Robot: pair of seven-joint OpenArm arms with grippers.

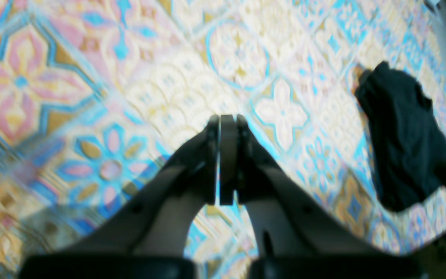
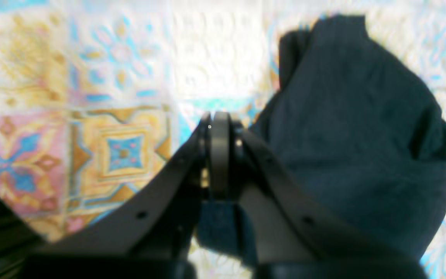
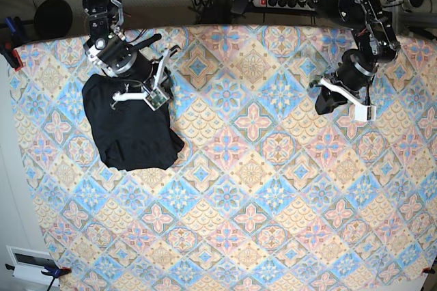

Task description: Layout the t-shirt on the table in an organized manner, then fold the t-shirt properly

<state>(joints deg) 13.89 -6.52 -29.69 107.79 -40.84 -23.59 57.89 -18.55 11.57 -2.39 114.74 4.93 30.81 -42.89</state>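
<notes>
Table (image 3: pixel 252 236): a large rectangular surface under a cloth of blue, pink, yellow and cream diamond tiles with floral medallions; it fills most of the base view.

T-shirt (image 3: pixel 130 123): a plain black garment lying folded in a compact, roughly rectangular bundle on the table's left part in the base view, near the far edge. It is not spread flat; no sleeves or collar can be made out.

Right gripper (image 3: pixel 156 86): it hangs over the far edge of the t-shirt bundle, at the left of the base view. In the right wrist view (image 2: pixel 219 128) its two jaws are pressed together with no gap between them. The black fabric (image 2: pixel 354 135) lies beneath and to the side of the jaws, and nothing appears pinched between them.

Left gripper (image 3: pixel 326 102): it sits over bare tile cloth at the right of the base view, well apart from the t-shirt. In the left wrist view (image 1: pixel 227 128) the jaws are fully closed on each other and hold nothing; the t-shirt (image 1: pixel 401 139) shows only as a dark bundle far off toward the frame's right edge.
</notes>
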